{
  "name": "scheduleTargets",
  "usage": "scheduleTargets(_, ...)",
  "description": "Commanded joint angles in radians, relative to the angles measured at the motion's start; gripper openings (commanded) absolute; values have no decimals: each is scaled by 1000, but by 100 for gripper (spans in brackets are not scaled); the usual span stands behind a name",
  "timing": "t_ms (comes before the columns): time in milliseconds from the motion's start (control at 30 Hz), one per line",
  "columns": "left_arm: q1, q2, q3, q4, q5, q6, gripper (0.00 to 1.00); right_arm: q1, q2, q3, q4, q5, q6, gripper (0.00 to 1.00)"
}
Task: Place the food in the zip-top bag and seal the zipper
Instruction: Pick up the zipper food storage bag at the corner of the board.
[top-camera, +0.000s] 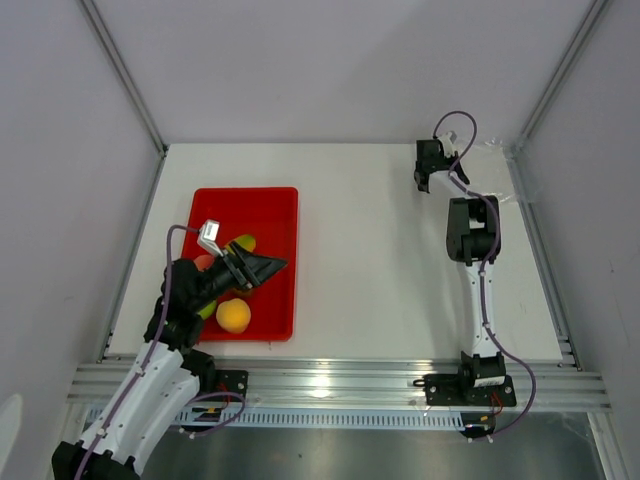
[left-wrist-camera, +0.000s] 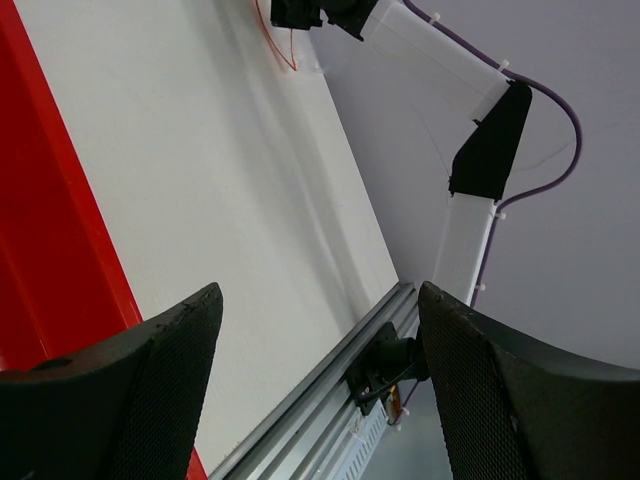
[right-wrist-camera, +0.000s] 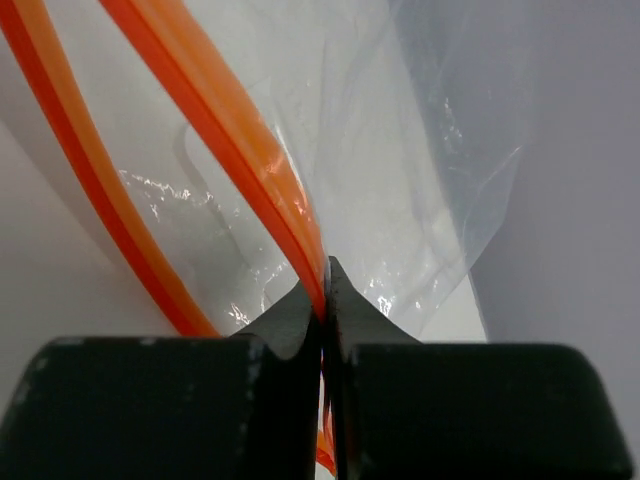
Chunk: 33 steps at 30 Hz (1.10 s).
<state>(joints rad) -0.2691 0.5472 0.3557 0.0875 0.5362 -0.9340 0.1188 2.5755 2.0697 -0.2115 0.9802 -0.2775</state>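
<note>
The food lies in the red tray (top-camera: 262, 212) at the left. I see the orange ball (top-camera: 234, 315), a yellow-green piece (top-camera: 243, 242) and a peach-pink fruit (top-camera: 203, 262); the rest is hidden under my left arm. My left gripper (top-camera: 270, 270) is open and empty, high over the tray; in its wrist view (left-wrist-camera: 320, 345) only table shows between the fingers. My right gripper (top-camera: 428, 170), at the far back right, is shut on the orange-red zipper (right-wrist-camera: 250, 140) of the clear zip-top bag (right-wrist-camera: 420, 170), which hangs open with the other strip (right-wrist-camera: 70, 170) apart.
The tray's red edge (left-wrist-camera: 60, 250) runs along the left of the left wrist view, with white table beside it and the aluminium front rail (left-wrist-camera: 330, 395) beyond. Grey walls enclose the table on three sides. The right arm (top-camera: 472, 230) stands at the right.
</note>
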Motion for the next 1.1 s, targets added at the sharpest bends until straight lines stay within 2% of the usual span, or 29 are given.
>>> scheduleTargets(0, -5, -39, 65, -80, -25, 52, 80, 79, -107, 44, -43, 26, 47, 0)
scheduleTargets(67, -5, -55, 84, -144, -45, 73, 80, 114, -138, 50, -107, 22, 57, 0)
scheduleTargets(167, -5, -95, 98, -232, -48, 92, 80, 194, -221, 50, -216, -20, 156, 0)
scheduleTargets(200, -4, -117, 98, -250, -44, 98, 80, 212, -248, 44, -295, -34, 240, 0)
scheduleTargets(300, -5, -156, 98, -311, -35, 109, 78, 274, -408, -80, -371, -144, 355, 0)
scheduleTargets(333, -5, -180, 103, -334, -28, 109, 75, 289, -493, -158, -376, -209, 420, 0)
scheduleTargets(433, -5, -217, 120, -348, 17, 109, 69, 346, -613, -256, -426, -326, 538, 0)
scheduleTargets(567, -10, -251, 121, -368, 45, 95, 67, 427, -900, -587, -358, -503, 633, 0)
scheduleTargets(633, -16, -259, 106, -367, 45, 87, 68, 496, -987, -692, -319, -573, 665, 0)
scheduleTargets(700, -41, -251, 91, -326, 50, 64, 68, 580, -1090, -816, -290, -581, 711, 0)
scheduleTargets(800, -139, -208, 86, -272, -7, 40, 69, 665, -1169, -923, -272, -600, 791, 0)
scheduleTargets(933, -353, -106, 114, -239, -132, 35, 71, 838, -1183, -953, -305, -528, 873, 0)
scheduleTargets(967, -383, -87, 136, -241, -195, 35, 72, 864, -1184, -951, -318, -506, 886, 0)
scheduleTargets(1067, -455, -40, 152, -253, -269, 32, 73, 953, -1203, -958, -353, -466, 962, 0)
